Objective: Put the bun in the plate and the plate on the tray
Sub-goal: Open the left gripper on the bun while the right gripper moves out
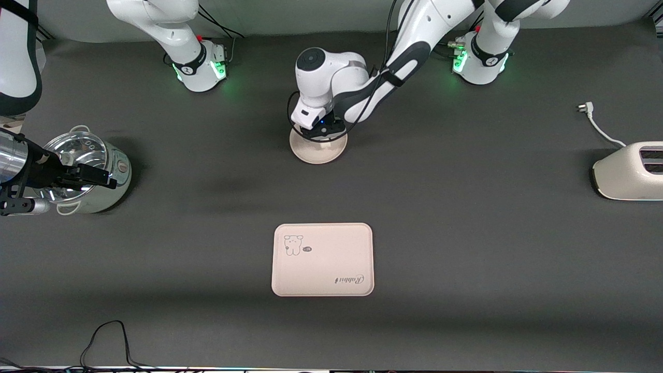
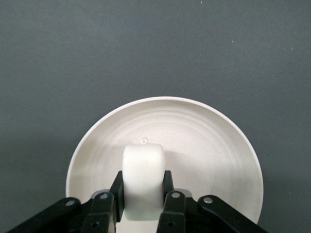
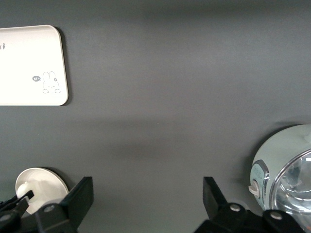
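Note:
My left gripper (image 1: 322, 135) is low over the round cream-pink plate (image 1: 317, 150), which lies on the table midway between the arms' bases. In the left wrist view the gripper (image 2: 143, 187) is letting go of the white bun (image 2: 143, 162) over the plate's inside (image 2: 204, 145). I cannot tell if the bun touches the plate. The rectangular tray (image 1: 322, 259) with the animal drawing lies bare, nearer to the front camera than the plate. My right gripper (image 1: 96, 175) is open and empty over the pale green electric cooker; it also shows in the right wrist view (image 3: 148, 194), along with the tray (image 3: 29, 65) and the plate (image 3: 41, 184).
A pale green electric cooker with a glass lid stands at the right arm's end of the table and also shows in the right wrist view (image 3: 286, 179). A white toaster (image 1: 629, 171) with its cord (image 1: 598, 127) stands at the left arm's end. A black cable (image 1: 106, 342) lies near the front edge.

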Motion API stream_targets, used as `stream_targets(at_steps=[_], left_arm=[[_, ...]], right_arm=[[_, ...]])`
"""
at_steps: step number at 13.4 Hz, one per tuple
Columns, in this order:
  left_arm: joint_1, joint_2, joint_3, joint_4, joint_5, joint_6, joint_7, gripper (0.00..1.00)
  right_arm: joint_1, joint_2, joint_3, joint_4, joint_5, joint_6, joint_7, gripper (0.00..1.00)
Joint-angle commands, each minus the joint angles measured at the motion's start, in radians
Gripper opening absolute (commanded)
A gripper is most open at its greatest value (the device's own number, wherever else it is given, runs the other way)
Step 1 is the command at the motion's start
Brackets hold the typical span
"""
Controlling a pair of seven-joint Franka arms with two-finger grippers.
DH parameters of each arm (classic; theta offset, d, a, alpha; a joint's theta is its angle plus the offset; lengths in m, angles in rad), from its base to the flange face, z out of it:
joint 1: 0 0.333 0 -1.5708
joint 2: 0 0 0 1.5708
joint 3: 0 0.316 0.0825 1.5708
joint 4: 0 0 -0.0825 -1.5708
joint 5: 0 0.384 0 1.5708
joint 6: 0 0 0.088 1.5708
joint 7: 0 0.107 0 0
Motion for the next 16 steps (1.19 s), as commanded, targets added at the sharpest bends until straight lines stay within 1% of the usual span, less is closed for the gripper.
stream_targets(at_steps=[1, 2, 6, 8, 10, 11, 12, 13, 14, 16], left_arm=[[-0.026, 0.011, 0.018, 0.031, 0.024, 0.001, -0.026, 0.63], [-0.03, 0.012, 0.018, 0.031, 0.029, 0.001, -0.026, 1.0], [-0.024, 0.006, 0.018, 0.029, 0.041, -0.015, -0.026, 1.0], [-0.015, -0.012, 0.017, 0.032, 0.035, -0.023, -0.02, 1.0], [-0.011, -0.063, 0.015, 0.04, 0.033, -0.098, -0.01, 1.0], [0.024, -0.089, 0.006, 0.046, 0.024, -0.136, 0.021, 1.0], [0.084, -0.122, -0.023, 0.044, -0.008, -0.161, 0.068, 1.0], [0.168, -0.156, -0.069, 0.044, -0.058, -0.176, 0.137, 1.0], [0.248, -0.185, -0.099, 0.04, -0.082, -0.18, 0.206, 1.0], [0.375, -0.219, -0.13, 0.04, -0.094, -0.231, 0.288, 1.0]], right_arm=[[0.039, 0.001, -0.001, 0.002, 0.013, 0.013, 0.047, 1.0], [0.039, 0.003, -0.001, 0.002, 0.013, 0.015, 0.055, 1.0], [0.063, 0.015, -0.001, 0.001, 0.013, 0.025, 0.058, 1.0], [0.065, 0.018, -0.001, 0.001, 0.013, 0.025, 0.06, 1.0], [0.076, 0.02, -0.001, 0.002, 0.016, 0.028, 0.087, 1.0], [0.088, 0.021, -0.001, 0.001, 0.028, 0.036, 0.115, 1.0], [0.106, 0.027, -0.001, -0.001, 0.035, 0.045, 0.142, 1.0], [0.126, 0.038, -0.001, 0.001, 0.036, 0.056, 0.168, 1.0], [0.141, 0.049, -0.001, -0.001, 0.036, 0.07, 0.187, 1.0], [0.171, 0.073, -0.001, -0.001, 0.036, 0.087, 0.202, 1.0]])
